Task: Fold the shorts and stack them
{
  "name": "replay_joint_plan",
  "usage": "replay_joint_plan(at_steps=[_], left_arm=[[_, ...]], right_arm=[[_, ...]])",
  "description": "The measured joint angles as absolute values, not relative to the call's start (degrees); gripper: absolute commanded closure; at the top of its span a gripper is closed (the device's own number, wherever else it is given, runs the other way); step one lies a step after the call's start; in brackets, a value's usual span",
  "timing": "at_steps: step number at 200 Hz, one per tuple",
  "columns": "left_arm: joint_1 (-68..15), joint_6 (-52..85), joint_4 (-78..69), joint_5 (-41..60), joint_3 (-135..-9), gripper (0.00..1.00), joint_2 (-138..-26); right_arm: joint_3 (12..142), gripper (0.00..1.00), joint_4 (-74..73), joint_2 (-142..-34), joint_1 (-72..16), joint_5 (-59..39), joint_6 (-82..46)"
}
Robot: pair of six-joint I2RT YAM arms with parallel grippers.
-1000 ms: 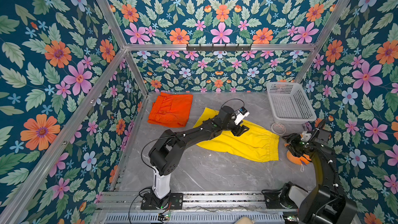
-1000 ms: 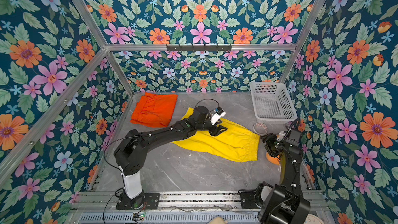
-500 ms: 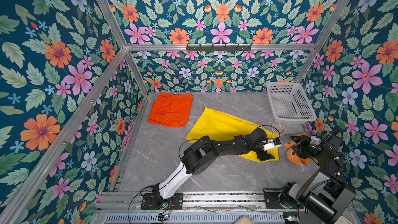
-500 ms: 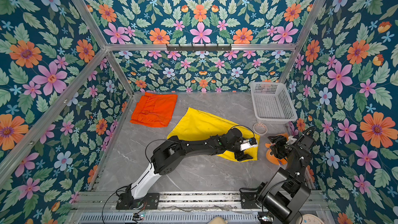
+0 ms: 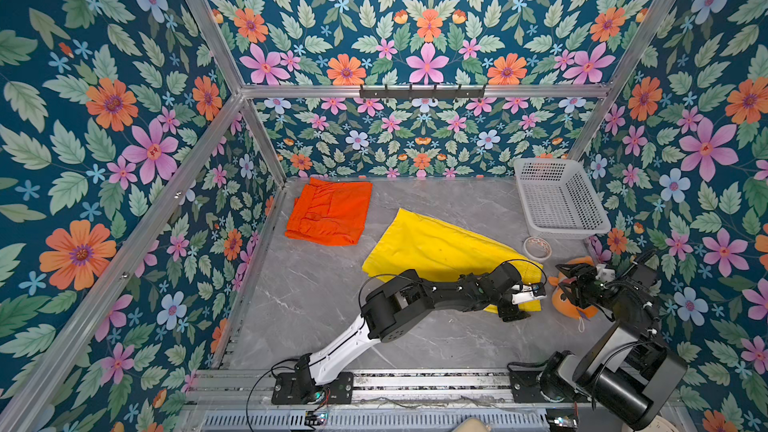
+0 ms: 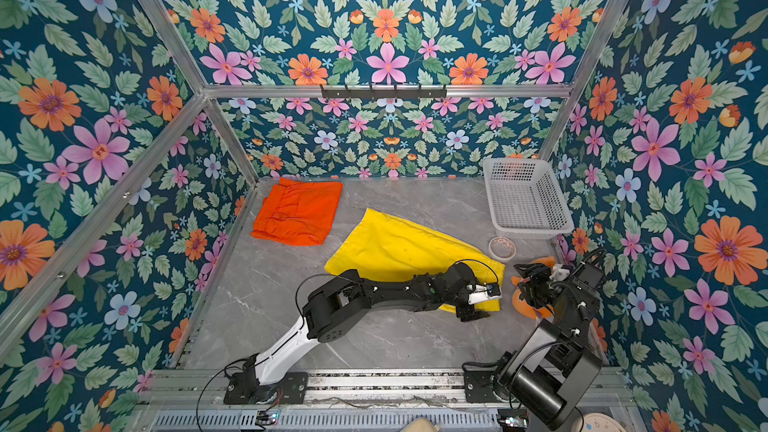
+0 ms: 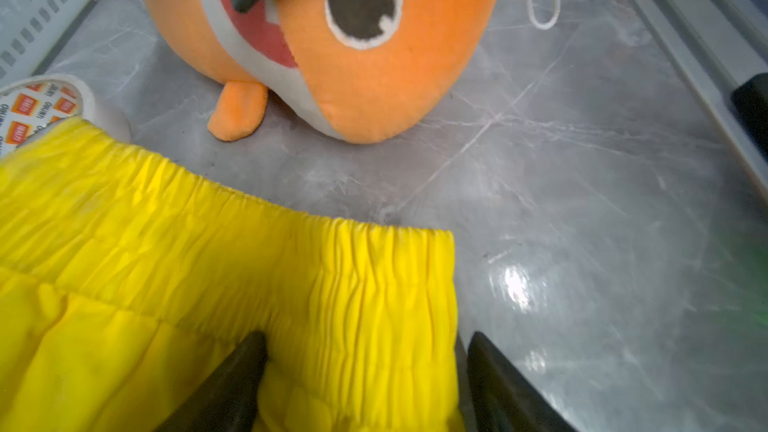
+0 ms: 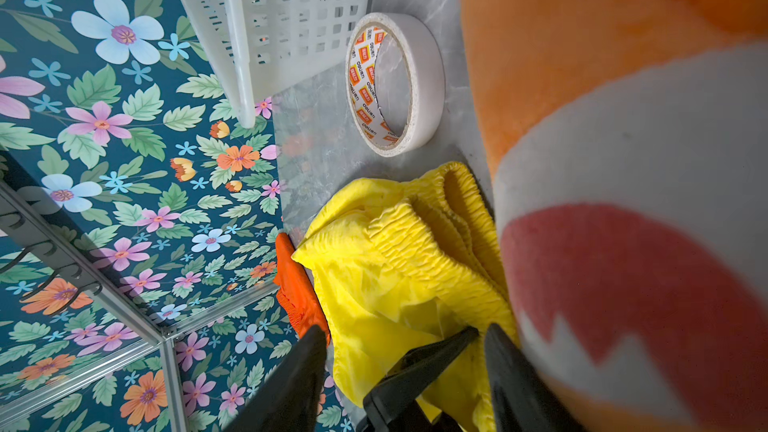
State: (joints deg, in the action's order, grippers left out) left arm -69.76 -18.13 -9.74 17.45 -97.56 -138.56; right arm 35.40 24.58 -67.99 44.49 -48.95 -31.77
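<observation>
Two pairs are on the grey marble-look table (image 5: pixel 311 305). The bright yellow fabric shorts (image 5: pixel 436 247) lie flat mid-table, with the long axis diagonal: hem to the far left, ruched elastic waistband (image 7: pixel 291 251) to the near right. The bright orange fabric shorts (image 5: pixel 330 211), folded into a rectangle, sit apart in the far-left corner. My left gripper (image 7: pixel 365 338) is spread wide, straddling the waistband's corner without pinching it. My right gripper (image 8: pixel 405 328) also gapes, holding nothing, beside one orange plush fish (image 7: pixel 374 76). One white tape roll (image 8: pixel 428 76) and one white perforated plastic basket (image 5: pixel 582 197) sit nearby.
</observation>
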Motion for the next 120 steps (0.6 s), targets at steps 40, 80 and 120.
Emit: replay_joint_plan(at_steps=[40, 80, 120], left_arm=[[-69.63, -16.25, -15.7, 14.48, -92.92, 0.58, -137.05], [-68.53, -11.77, -20.97, 14.79, -84.33, 0.7, -131.48], [-67.46, -8.67, -27.92, 14.98, -77.34, 0.7, -126.93]], right_arm=[[35.44, 0.38, 25.85, -66.7, 44.4, -49.23, -31.33], [37.58, 0.38, 27.79, -65.43, 41.39, -48.21, -31.33], [40.58, 0.37, 30.24, -66.87, 34.48, -46.83, -32.21]])
